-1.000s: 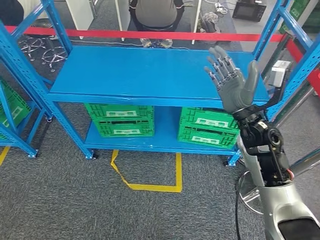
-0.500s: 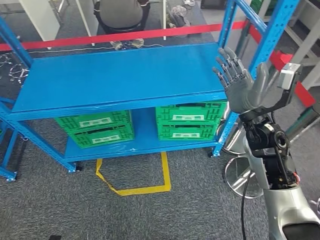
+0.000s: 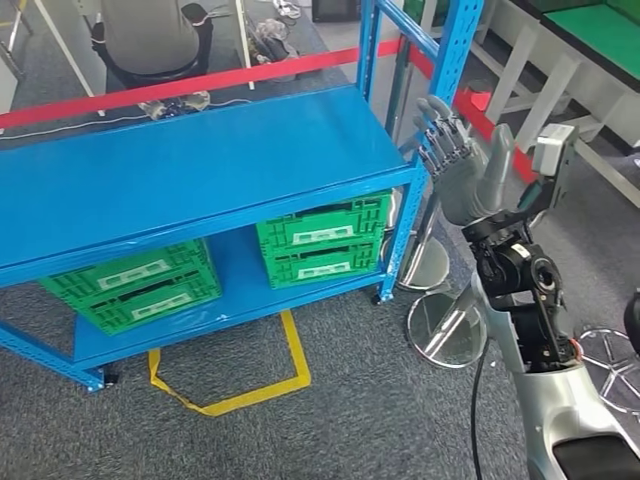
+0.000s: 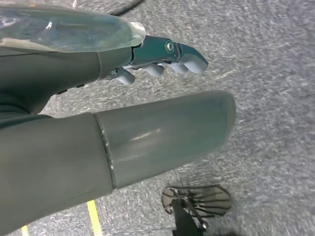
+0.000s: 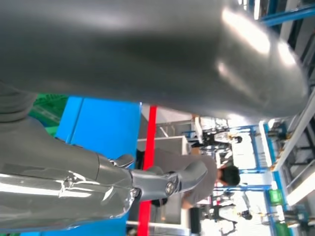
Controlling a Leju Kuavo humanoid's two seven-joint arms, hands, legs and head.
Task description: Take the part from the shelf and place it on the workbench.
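Blue shelf (image 3: pixel 189 170): 4 green crates (image 3: pixel 136 285) (image 3: pixel 324 240) on lower level.

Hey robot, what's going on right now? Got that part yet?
Right hand raised, open, holding nothing. Left hand open over the carpet. No part visible on the blue shelf; green crates below. Shelf post close beside right hand.

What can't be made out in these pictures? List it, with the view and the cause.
- The part: no part can be picked out on the blue shelf in the head view.
- Green crates: contents hidden by the shelf board above and their slatted walls.
- Left hand: its thumb fills the left wrist view, hiding much of the carpet.
- Right hand: in the right wrist view its thumb blocks most of the scene.
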